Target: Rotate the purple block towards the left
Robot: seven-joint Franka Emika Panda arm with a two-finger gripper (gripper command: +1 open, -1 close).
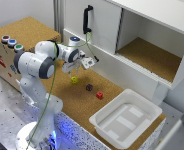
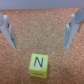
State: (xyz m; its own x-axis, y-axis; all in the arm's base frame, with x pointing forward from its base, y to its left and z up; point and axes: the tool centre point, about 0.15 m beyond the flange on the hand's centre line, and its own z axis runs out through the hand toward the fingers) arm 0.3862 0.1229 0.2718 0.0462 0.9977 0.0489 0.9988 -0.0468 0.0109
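The purple block [image 1: 89, 87] is a tiny dark cube on the cork tabletop, between a yellow-green block [image 1: 74, 80] and a red block [image 1: 99, 95]. My gripper [image 1: 90, 61] hangs above the cork, up and toward the exterior view's left of the purple block, nearer the yellow-green one. In the wrist view the gripper [image 2: 39, 46] is open and empty, with its two fingers [image 2: 9, 30] spread wide. The yellow-green block [image 2: 38, 64], marked with an N, lies just outside the gap between them. The purple block is out of the wrist view.
A white plastic bin [image 1: 124, 117] stands at the exterior view's lower right. A white cabinet with a black handle [image 1: 86, 19] and an open compartment [image 1: 152, 55] lines the back. A cork-topped box with coloured buttons [image 1: 11, 42] stands behind the arm.
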